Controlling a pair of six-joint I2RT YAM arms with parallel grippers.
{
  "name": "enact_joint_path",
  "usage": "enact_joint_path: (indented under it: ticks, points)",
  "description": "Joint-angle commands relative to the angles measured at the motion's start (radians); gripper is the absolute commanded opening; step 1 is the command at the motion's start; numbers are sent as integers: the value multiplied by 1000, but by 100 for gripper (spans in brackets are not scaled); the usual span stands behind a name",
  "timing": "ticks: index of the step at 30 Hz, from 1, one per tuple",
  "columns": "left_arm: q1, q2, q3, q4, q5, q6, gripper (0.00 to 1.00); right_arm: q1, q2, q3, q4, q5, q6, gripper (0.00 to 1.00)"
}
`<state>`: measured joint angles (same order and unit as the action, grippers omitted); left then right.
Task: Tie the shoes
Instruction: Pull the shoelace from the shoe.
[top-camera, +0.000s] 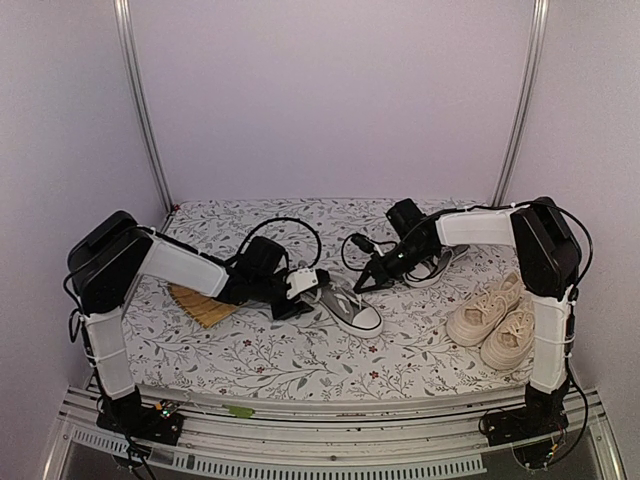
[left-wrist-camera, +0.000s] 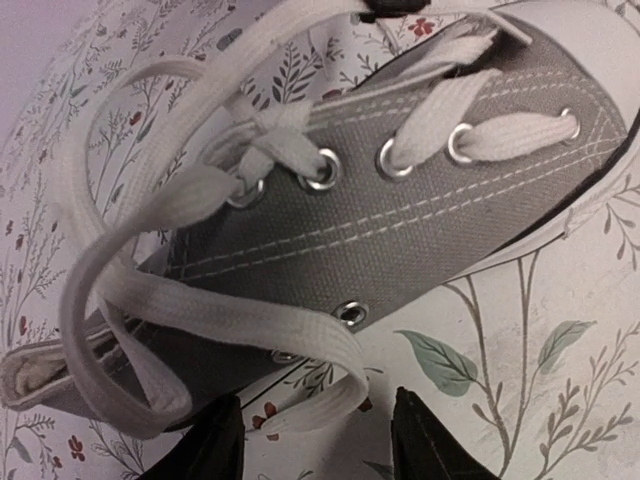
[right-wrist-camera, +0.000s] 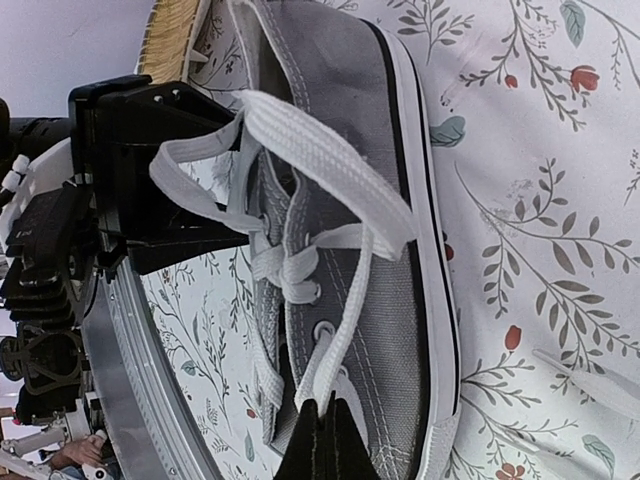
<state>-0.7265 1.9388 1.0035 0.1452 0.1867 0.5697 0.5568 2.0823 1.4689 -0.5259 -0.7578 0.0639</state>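
The small grey sneaker (top-camera: 352, 308) lies mid-table on the floral cloth (top-camera: 300, 365), toe pointing toward the near right. An arm reaches in from either side, so each can work one part of the white lace (right-wrist-camera: 330, 160). The right gripper (right-wrist-camera: 320, 445) is clenched on a strand of that lace over the eyelets and holds it taut, I'd guess to hold tension while a knot is formed. The left gripper (left-wrist-camera: 315, 450) sits at the shoe's ankle end with its fingers parted about halfway. A loose loop of lace lies just ahead of them, and as far as I can see they grip nothing. The cream pair (top-camera: 495, 318) sits beside the right arm, well apart from the work.
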Motion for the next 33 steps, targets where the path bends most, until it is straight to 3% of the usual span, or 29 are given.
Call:
enact_joint_path:
  ticks: [1, 4, 6, 8, 10, 11, 18, 22, 29, 33]
  points:
    - [-13, 48, 18, 65, 29, 3, 51, -9, -48, 21, -2, -11, -7, 1]
    - [-17, 72, 32, 69, 55, -1, 50, -12, -47, 24, -1, -14, -7, 1]
    - [-20, 77, 33, 70, 69, 0, 42, -15, -48, 22, 0, -14, -5, 1]
    - [-21, 76, 34, 64, 69, -2, 29, -19, -54, 19, 9, -13, 0, 1]
    - [-20, 64, 29, 54, 61, -11, 6, -28, -67, 6, 23, -7, 8, 1]
    - [-21, 51, 23, 52, 43, -24, 0, -37, -74, -3, 32, 1, 16, 1]
    - [26, -116, -60, 34, -79, -181, 0, -153, -156, -135, 79, 117, 93, 1]
    - [54, -208, -65, -67, -165, -327, 0, -225, -241, -219, 86, 208, 144, 1]
    - [139, -381, -151, -292, -160, -686, 0, -319, -376, -402, 112, 288, 235, 1]
    - [208, -456, -179, -373, -196, -789, 0, -373, -402, -473, 124, 303, 269, 1]
